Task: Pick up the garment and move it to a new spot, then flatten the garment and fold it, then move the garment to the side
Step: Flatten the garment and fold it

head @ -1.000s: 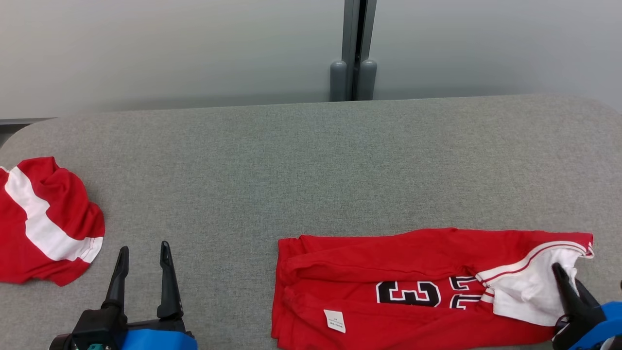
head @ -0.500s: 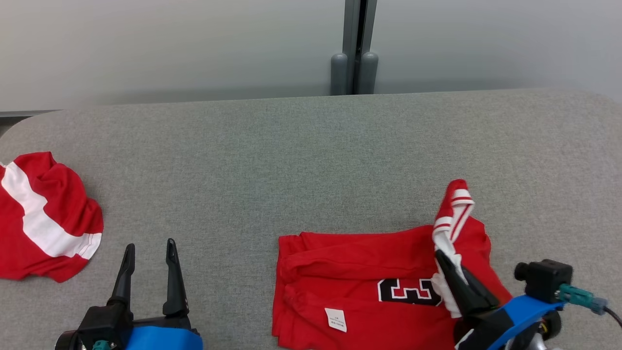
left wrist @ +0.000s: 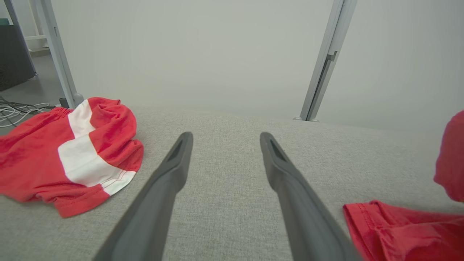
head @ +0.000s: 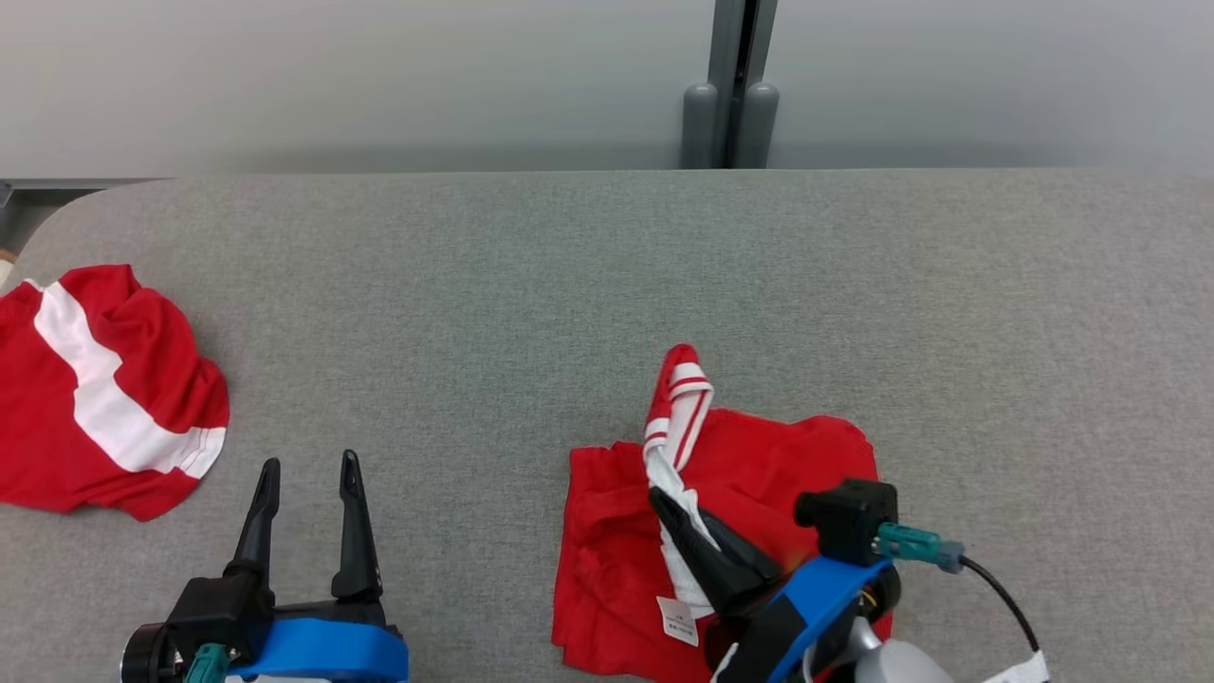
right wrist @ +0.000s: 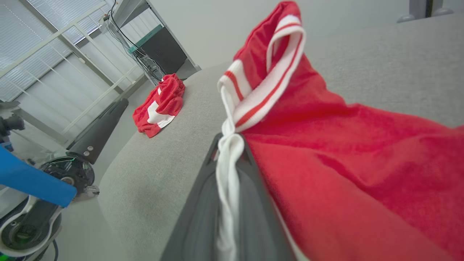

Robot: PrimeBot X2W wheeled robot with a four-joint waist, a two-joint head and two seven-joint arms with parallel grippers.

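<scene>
head view: right gripper [head: 664, 500] clenched on white striped trim [head: 675, 398] of red jersey [head: 787, 465], half-folded near front edge of table [head: 569, 285]. left gripper [head: 310, 462] spread, empty. risk: thin trim slips out, fold lands crooked.

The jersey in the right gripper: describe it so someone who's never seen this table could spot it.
On the grey table, look at the near edge, right of centre. The jersey lies there half folded, its striped trim pinched up by the right gripper. Unlike the crumpled red garment at the far left, it carries a small white label.
</scene>
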